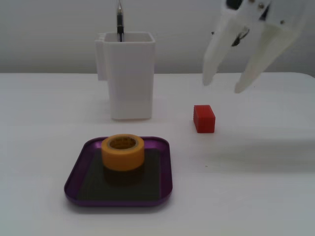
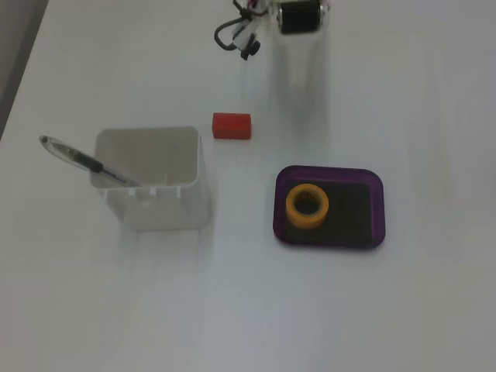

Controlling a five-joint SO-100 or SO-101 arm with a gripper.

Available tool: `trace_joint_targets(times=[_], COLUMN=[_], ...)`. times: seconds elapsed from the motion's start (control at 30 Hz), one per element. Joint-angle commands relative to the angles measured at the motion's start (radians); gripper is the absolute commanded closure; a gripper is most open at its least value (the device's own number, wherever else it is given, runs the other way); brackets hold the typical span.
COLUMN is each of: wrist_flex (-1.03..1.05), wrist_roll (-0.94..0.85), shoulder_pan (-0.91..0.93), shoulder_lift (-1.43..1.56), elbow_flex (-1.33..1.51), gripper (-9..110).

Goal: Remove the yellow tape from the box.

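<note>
The yellow tape (image 1: pixel 123 152) is a thick yellow-orange roll standing flat, core up, in the far middle part of the purple box (image 1: pixel 147 183). In the other fixed view the tape (image 2: pixel 308 206) sits in the left half of the box (image 2: pixel 354 211). My white gripper (image 1: pixel 225 84) hangs open and empty in the air at the upper right, well above the table, behind and to the right of the box. From above only the arm's dark motor (image 2: pixel 298 15) and cables show clearly; the white fingers blend into the table.
A red block (image 1: pixel 204 118) lies on the table below the gripper, between it and the box; it also shows from above (image 2: pixel 232 125). A tall white container (image 1: pixel 129 73) holding a pen (image 1: pixel 119 22) stands behind the box.
</note>
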Motion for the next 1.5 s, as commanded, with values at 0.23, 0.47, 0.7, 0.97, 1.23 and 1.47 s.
trace_joint_targets(times=[0.23,0.47,0.7,0.97,1.23,1.47], wrist_flex=[0.049,0.051,0.051,0.029,-0.014,-0.003], wrist_roll=[0.028,0.035,0.035,0.026,0.034,0.037], shoulder_pan=[-0.074,-0.061,-0.061,-0.06,-0.06,-0.061], shoulder_lift=[-0.543,-0.738,-0.861,-0.933,-0.973,-0.966], elbow_flex=[-0.558,-0.733,-0.831,-0.842,-0.844,-0.884], gripper=[83,83,83,87,96,102])
